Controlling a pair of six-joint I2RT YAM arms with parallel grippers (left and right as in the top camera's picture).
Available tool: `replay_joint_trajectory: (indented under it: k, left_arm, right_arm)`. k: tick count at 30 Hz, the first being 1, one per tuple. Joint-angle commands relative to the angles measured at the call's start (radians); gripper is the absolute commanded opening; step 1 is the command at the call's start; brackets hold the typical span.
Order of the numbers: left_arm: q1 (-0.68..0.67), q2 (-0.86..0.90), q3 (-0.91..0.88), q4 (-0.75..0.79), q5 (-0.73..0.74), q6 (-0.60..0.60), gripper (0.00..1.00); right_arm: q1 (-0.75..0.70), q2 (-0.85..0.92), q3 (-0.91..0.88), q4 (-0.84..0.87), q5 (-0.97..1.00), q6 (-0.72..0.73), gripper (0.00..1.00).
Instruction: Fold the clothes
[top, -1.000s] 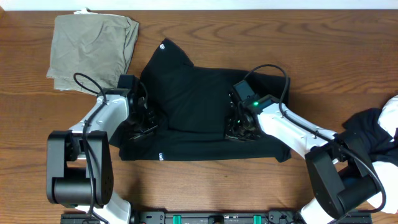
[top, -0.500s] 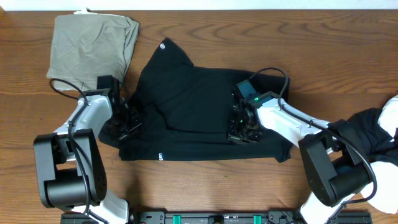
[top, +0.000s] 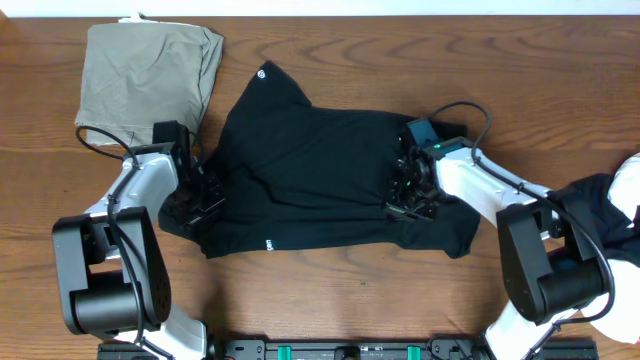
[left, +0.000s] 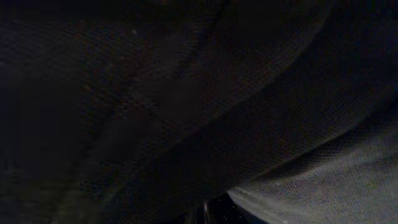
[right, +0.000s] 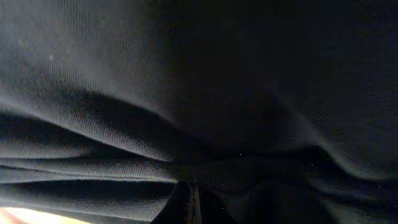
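Right claw (top: 404, 203) looks clamped on bunched black shirt (top: 300, 165) – left claw (top: 204, 200) at opp. edge, grip unclear; shirt's long axis runs L–R btwn them.

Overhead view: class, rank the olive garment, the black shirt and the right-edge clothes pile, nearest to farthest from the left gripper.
1. The black shirt, touching the left gripper at its left edge.
2. The olive garment, upper left.
3. The clothes pile, far right edge.

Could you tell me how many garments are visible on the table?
3: a black shirt mid-table, an olive garment folded far left, a black-and-white heap at the right edge, possibly hiding more.
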Motion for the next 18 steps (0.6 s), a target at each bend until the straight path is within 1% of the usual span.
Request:
replay_joint_trajectory:
  k: [1, 6, 8, 12, 16, 18]
  left_arm:
    - [0.041, 0.01, -0.013, 0.009, -0.063, 0.022, 0.08]
    - [0.068, 0.01, -0.013, 0.01, -0.062, 0.043, 0.08]
    - [0.068, 0.009, -0.003, 0.0, -0.061, 0.043, 0.06]
    - [0.068, -0.021, 0.045, -0.061, -0.058, 0.044, 0.06]
    - [0.067, -0.09, 0.117, -0.143, -0.058, 0.047, 0.06]
    - [0.058, -0.138, 0.137, -0.178, -0.054, 0.047, 0.06]
  right_arm:
    - [-0.055, 0.063, -0.028, -0.002, 0.312, -0.034, 0.01]
    - [-0.052, 0.053, 0.05, -0.074, 0.304, -0.053, 0.01]
    - [-0.046, 0.049, 0.098, -0.121, 0.299, -0.075, 0.01]
    - [-0.037, 0.035, 0.211, -0.229, 0.301, -0.087, 0.01]
    - [-0.035, 0.005, 0.324, -0.324, 0.291, -0.1, 0.01]
    - [-0.033, -0.014, 0.364, -0.351, 0.253, -0.14, 0.02]
